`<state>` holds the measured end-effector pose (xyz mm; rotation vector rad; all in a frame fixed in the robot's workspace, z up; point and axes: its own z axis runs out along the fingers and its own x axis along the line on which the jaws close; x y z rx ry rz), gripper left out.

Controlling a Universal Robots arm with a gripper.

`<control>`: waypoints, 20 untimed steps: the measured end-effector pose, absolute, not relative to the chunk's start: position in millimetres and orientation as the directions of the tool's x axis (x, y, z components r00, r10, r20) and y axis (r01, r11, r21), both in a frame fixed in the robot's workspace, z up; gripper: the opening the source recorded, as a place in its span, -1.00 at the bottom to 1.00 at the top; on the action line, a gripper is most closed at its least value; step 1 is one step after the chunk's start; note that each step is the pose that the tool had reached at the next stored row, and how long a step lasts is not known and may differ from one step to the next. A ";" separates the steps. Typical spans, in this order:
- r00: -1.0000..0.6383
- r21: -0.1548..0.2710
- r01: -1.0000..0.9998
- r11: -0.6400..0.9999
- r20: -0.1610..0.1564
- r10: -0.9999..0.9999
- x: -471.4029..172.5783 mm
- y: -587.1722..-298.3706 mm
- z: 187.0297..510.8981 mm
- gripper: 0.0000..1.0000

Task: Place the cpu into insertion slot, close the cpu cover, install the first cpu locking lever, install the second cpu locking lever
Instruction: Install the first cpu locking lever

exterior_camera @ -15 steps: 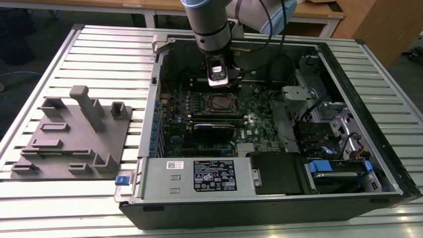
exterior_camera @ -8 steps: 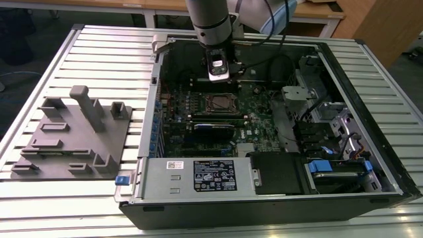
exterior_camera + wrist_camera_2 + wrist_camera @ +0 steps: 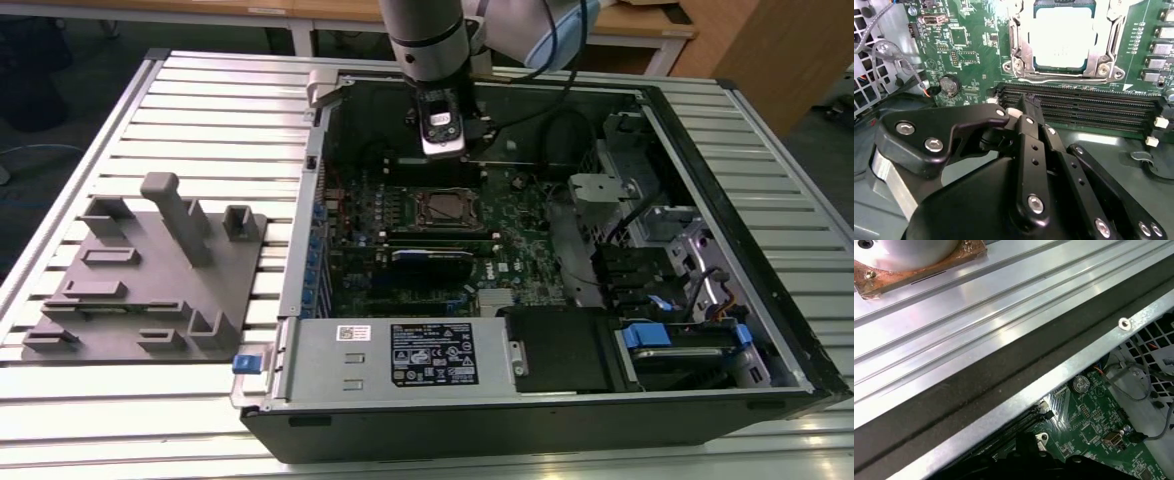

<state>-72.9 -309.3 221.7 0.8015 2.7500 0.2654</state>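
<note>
The PC case (image 3: 747, 330) lies open side up on the slatted table (image 3: 200, 100), so the arm can work straight down onto the green board (image 3: 974, 30). The cpu (image 3: 1061, 37) already sits in the socket (image 3: 445, 208), silver top up, roughly mid-board. The cover (image 3: 1060, 73) looks folded down over it, its frame around the chip's edges and the top showing through the opening. Whether it's locked down can't be told.

The gripper (image 3: 1030, 102) hangs on the far side of the socket in the exterior view. It's just above the long black memory slots (image 3: 1079, 105) that run between it and the socket. Its fingers (image 3: 1026, 145) are pressed together w/ nothing between them. Probably it's kept narrow like that to poke or push small parts rather than grab.

The coin battery (image 3: 949, 85) sits on the board off to one side of the gripper, well apart from the socket. The grey parts tray (image 3: 147, 270) rests on the table at the exterior view's left, outside the case. The silver box w/ white label (image 3: 400, 355) fills the near edge of the case.
</note>
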 end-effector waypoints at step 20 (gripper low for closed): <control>-0.838 0.183 0.509 0.841 -0.118 0.533 -72.4 -309.3 220.3 -0.79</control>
